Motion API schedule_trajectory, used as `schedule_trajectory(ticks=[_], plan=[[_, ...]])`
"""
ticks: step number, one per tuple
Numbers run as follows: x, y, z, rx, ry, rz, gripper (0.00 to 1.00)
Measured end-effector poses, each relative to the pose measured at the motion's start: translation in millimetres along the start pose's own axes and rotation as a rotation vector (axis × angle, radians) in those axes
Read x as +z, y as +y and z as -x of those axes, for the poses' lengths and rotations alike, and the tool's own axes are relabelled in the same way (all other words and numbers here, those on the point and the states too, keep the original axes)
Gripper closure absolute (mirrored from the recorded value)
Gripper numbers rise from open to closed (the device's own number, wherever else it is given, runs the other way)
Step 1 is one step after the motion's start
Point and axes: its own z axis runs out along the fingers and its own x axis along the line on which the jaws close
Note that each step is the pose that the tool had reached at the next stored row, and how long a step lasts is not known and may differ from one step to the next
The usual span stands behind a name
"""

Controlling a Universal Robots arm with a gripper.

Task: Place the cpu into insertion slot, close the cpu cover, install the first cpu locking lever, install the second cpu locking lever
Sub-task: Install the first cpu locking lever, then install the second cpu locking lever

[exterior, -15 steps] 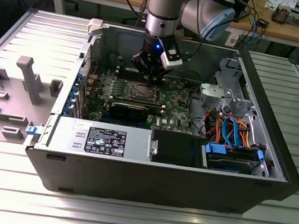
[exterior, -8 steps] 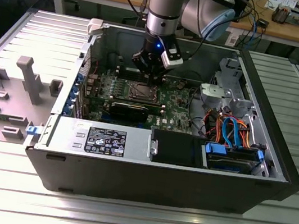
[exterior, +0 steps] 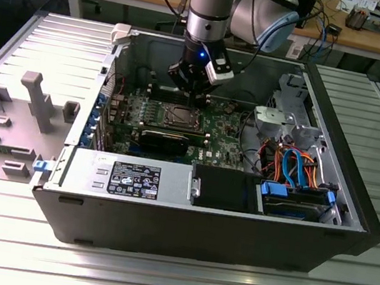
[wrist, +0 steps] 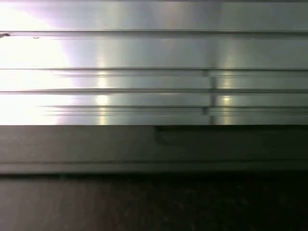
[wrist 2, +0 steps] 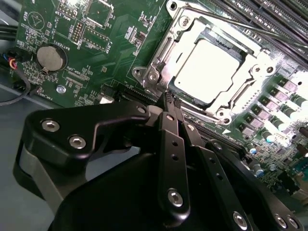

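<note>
Black and bulky, the gripper [wrist 2: 169,100] is looming in the foreground of the second wrist view. Its two fingers are pressing together at the tips with nothing visible between them. Those tips are sitting right at one corner of the cpu cover [wrist 2: 250,65], though whether they are touching it I cannot tell. The silver frame is lying flat, and the cpu [wrist 2: 209,72] is showing its pale face through the window, seated in the insertion slot [exterior: 178,117] on the green circuit board [wrist 2: 110,43]. A round coin battery [wrist 2: 52,57] is sitting well apart from the socket on the same board. In the exterior view the arm is reaching straight down into the open computer case [exterior: 352,212], which is lying on its side on a ribbed aluminium table [exterior: 153,281]. A grey fixture plate [exterior: 5,120] is lying on the table at the exterior view's left. Behind it all, a wooden bench [exterior: 379,42] is carrying loose cables and gear. In the first wrist view, the ribbed metal is catching bright glare above a dark edge of the case.
</note>
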Motion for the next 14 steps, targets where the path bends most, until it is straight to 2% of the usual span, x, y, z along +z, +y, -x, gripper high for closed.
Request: schedule_trajectory(ticks=[4,14], plan=[[-0.4,-3.0,0.0,0.000,-0.0002,0.0001,0.89],[-0.4,-3.2,0.0,-0.005,-0.0002,0.0001,0.89]])
